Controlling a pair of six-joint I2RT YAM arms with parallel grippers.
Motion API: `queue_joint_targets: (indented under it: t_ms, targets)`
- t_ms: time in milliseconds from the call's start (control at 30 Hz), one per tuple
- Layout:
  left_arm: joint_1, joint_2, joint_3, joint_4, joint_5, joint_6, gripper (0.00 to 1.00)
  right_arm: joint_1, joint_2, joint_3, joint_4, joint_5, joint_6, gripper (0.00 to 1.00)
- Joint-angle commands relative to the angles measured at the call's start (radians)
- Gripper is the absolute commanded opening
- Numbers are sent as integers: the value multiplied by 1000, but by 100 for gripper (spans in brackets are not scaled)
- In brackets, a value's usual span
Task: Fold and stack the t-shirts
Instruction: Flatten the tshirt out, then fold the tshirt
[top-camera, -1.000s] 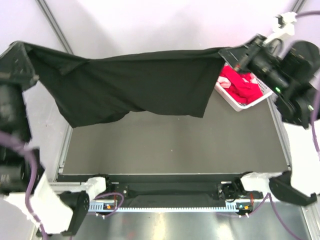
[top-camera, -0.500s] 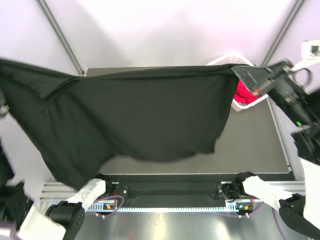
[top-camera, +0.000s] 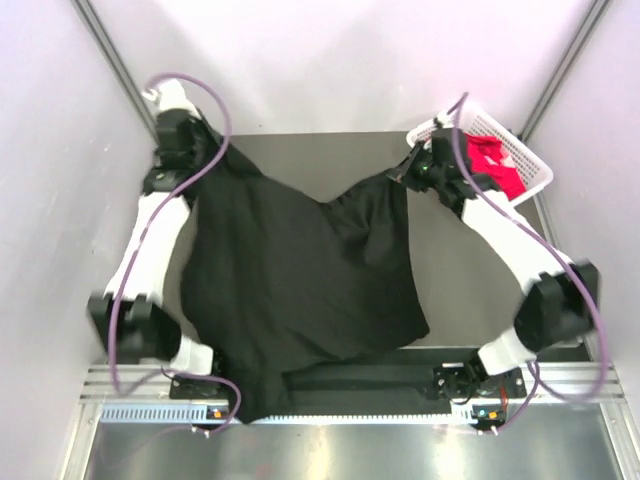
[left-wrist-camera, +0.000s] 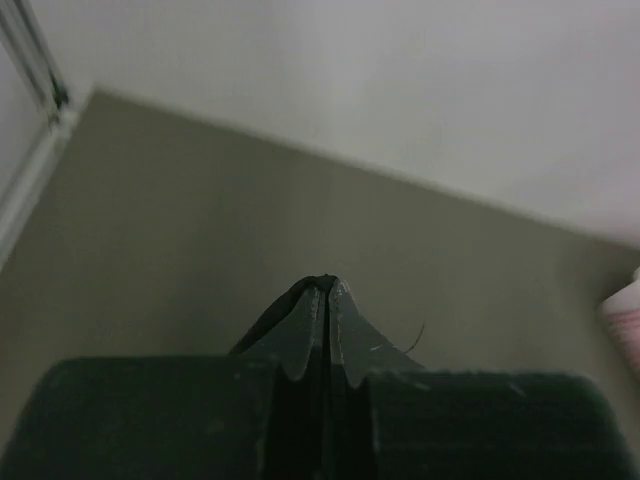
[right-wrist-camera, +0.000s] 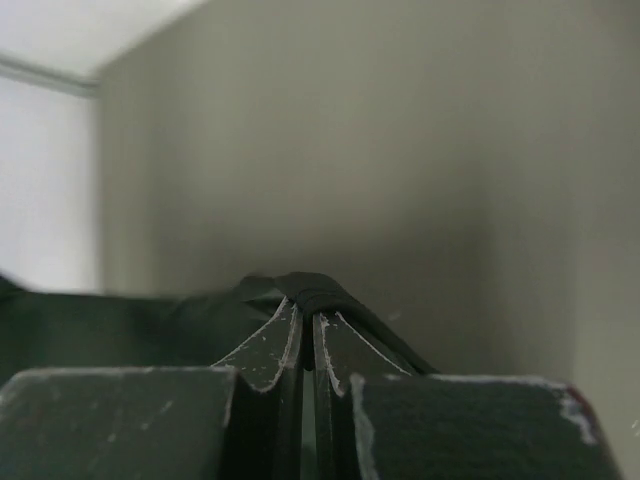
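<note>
Left claw (top-camera: 195, 160) and right claw (top-camera: 408, 172) clamp the black t-shirt (top-camera: 300, 280) by its far corners; it runs far-to-near, overhanging the surface (top-camera: 460, 290) at the near edge.

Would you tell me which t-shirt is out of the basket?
The black t-shirt, spread over the table; the red one lies bunched in the white basket.

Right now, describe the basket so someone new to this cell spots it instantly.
Start at the dark table, largely covered by the black t-shirt. Look to its far right corner, just past the right gripper: the basket sits there. It is the only white lattice container, with a red t-shirt inside.
</note>
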Motion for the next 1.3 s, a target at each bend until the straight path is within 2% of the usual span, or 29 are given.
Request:
queue_joint_targets:
  t_ms: [0,133,233,367,533,900,1133,1267]
  targets:
    - [44,117,-75,202,108,56,0,-41,114,0,218,31,-45,0]
    - [56,390,-3,270,159,67,0,-87,288,65,315,1,-75,0]
    - [96,502,79,284,185,54,0,-95,406,153,341,-27,-89,0]
    - [99,611,216,215,213,60,0,-100,552,286,266,-53,-109,1]
    - [99,689,302,146,225,61,0,-136,623,377,237,-56,-92,4]
    - [100,676,330,2,239,-18,0,-201,781,593,42,-148,-149,6]
    - [94,599,285,-144,219,-62,0,-218,819,668,36,-203,-200,5]
    - [93,561,282,-244,230,-65,0,-238,833,687,7,-243,-180,0]
